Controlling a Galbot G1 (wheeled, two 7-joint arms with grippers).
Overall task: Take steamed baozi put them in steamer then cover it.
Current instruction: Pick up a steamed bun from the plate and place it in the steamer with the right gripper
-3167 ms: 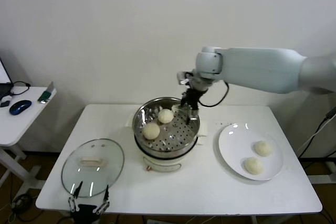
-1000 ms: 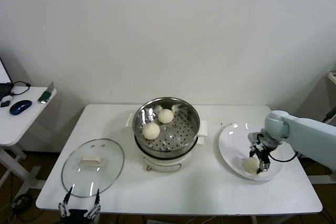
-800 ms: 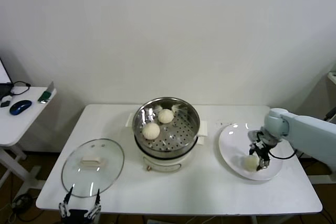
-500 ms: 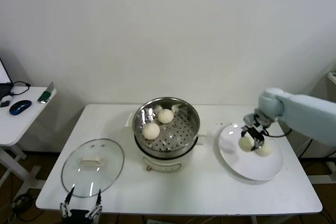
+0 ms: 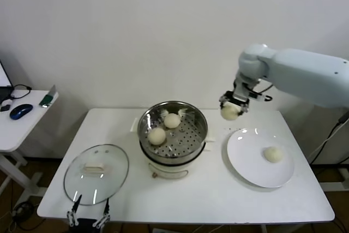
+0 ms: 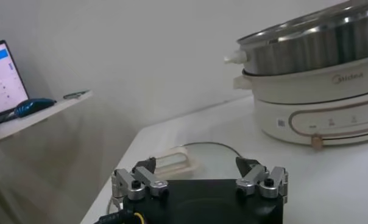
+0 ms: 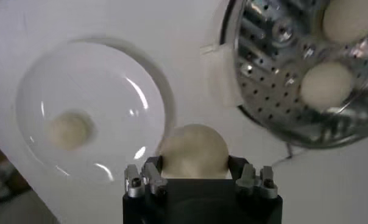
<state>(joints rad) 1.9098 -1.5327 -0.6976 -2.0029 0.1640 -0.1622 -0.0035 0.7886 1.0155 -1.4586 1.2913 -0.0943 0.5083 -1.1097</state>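
Note:
My right gripper (image 5: 231, 107) is shut on a cream-white baozi (image 5: 229, 112) (image 7: 194, 151), held in the air between the plate and the steamer (image 5: 172, 132). Two baozi (image 5: 157, 136) (image 5: 172, 120) lie on the steamer's perforated tray, also seen in the right wrist view (image 7: 326, 85). One more baozi (image 5: 273, 154) (image 7: 68, 129) rests on the white plate (image 5: 248, 162). The glass cover (image 5: 96, 174) lies flat on the table at front left. My left gripper (image 5: 88, 215) (image 6: 199, 176) stands open and parked at the table's front edge, just in front of the cover (image 6: 202, 157).
A side table at far left holds a blue mouse (image 5: 20, 111) and a laptop (image 6: 4, 79). The white table's edge (image 5: 185, 219) runs along the front. A wall stands close behind the steamer.
My right gripper took a baozi off the plate, lifted it and carried it up and left toward the steamer. One baozi stays on the plate. The left arm barely moved.

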